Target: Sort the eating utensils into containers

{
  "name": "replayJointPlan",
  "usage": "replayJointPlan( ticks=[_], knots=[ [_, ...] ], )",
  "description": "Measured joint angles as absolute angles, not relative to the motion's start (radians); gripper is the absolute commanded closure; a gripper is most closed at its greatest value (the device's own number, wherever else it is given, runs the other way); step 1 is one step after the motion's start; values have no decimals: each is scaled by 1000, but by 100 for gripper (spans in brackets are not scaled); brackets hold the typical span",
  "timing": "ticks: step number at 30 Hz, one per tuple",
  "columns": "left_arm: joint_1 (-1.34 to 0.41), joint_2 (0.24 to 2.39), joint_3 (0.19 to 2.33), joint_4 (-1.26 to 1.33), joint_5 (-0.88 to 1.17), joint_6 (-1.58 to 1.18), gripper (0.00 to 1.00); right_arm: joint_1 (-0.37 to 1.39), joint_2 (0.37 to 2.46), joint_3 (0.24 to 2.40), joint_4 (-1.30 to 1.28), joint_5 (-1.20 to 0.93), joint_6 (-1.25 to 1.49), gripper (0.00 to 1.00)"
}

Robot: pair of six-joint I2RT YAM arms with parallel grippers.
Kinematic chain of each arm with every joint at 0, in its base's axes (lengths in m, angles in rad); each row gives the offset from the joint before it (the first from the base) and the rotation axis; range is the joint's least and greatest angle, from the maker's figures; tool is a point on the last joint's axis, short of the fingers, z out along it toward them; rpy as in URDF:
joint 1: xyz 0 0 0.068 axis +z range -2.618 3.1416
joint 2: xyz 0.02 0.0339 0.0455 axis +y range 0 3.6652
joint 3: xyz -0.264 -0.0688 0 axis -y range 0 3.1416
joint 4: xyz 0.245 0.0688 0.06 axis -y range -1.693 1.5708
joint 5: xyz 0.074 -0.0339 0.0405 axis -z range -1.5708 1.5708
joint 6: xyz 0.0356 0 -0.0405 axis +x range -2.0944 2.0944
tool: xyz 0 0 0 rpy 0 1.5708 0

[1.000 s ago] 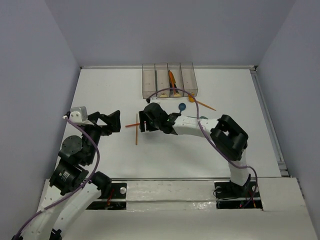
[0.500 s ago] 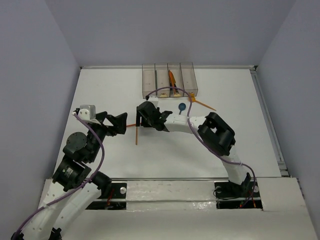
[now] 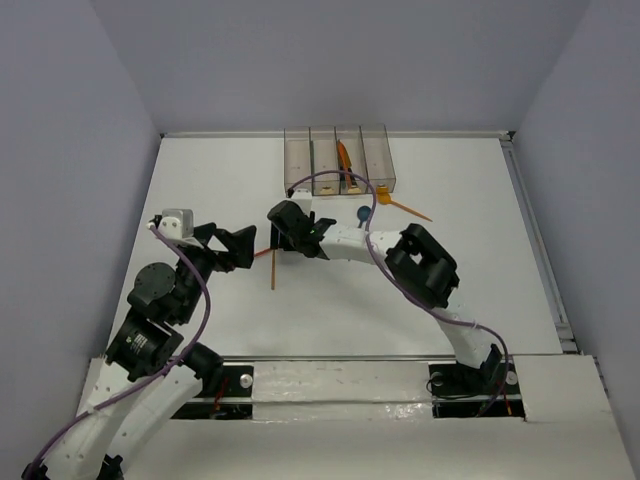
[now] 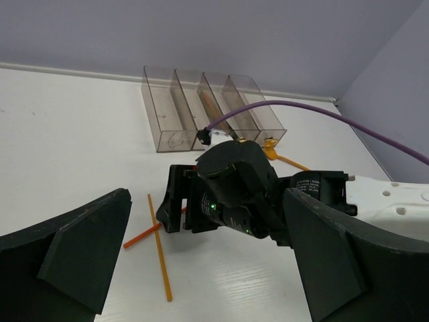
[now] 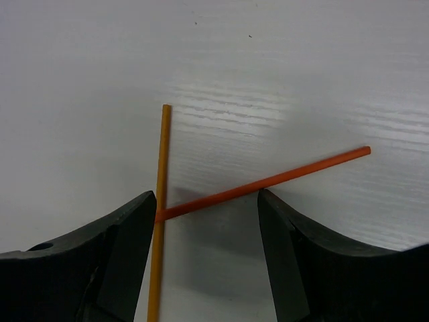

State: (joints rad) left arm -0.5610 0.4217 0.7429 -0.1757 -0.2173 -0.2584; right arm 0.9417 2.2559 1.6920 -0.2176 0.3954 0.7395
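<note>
We find the right pincer (image 5: 206,204) released, straddling the red stick (image 5: 268,180), which crosses an orange stick (image 5: 161,174) on the desk (image 5: 301,60). Overhead, that pincer hides the red stick's end. The left pincer (image 4: 206,201) is released and empty.

From above, the right gripper (image 3: 283,232) hides the crossing of the paler stick (image 3: 273,272) and the redder stick (image 3: 262,253), so only the near half of one and a stub of the other show. In the right wrist view, the paler stick runs off the bottom edge. The orange pieces (image 3: 344,158) in the containers (image 3: 296,170) are too small to identify.
</note>
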Motion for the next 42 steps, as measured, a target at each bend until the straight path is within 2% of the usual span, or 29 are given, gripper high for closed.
replayJointPlan(
  ticks=[3, 10, 13, 16, 22, 24, 26, 27, 28, 32, 42],
  knots=[
    [-561, 429, 743, -176, -217, -258, 1, 942, 2284, 1740, -247, 425, 715, 36],
    [-561, 463, 743, -176, -223, -254, 1, 942, 2312, 1788, -291, 449, 657, 46],
    [-561, 461, 743, -175, -234, -252, 1, 942, 2313, 1793, -308, 449, 634, 45],
    [-560, 462, 743, -176, -238, -252, 1, 942, 2331, 1830, -339, 451, 604, 37],
    [-559, 462, 743, -176, -238, -252, 1, 943, 2378, 1916, -393, 456, 548, 36],
    [-559, 461, 743, -176, -237, -251, 1, 942, 2384, 1929, -403, 455, 544, 39],
    [-559, 460, 743, -176, -237, -251, 1, 942, 2394, 1948, -418, 455, 541, 46],
    [-559, 459, 743, -176, -237, -251, 1, 942, 2399, 1956, -423, 456, 538, 59],
    [-559, 456, 743, -176, -236, -251, 1, 942, 2400, 1956, -430, 460, 539, 61],
    [-559, 444, 743, -175, -236, -251, 1, 942, 2396, 1944, -434, 469, 539, 66],
    [-559, 426, 743, -176, -229, -251, 1, 942, 2370, 1891, -406, 494, 545, 71]
  ],
)
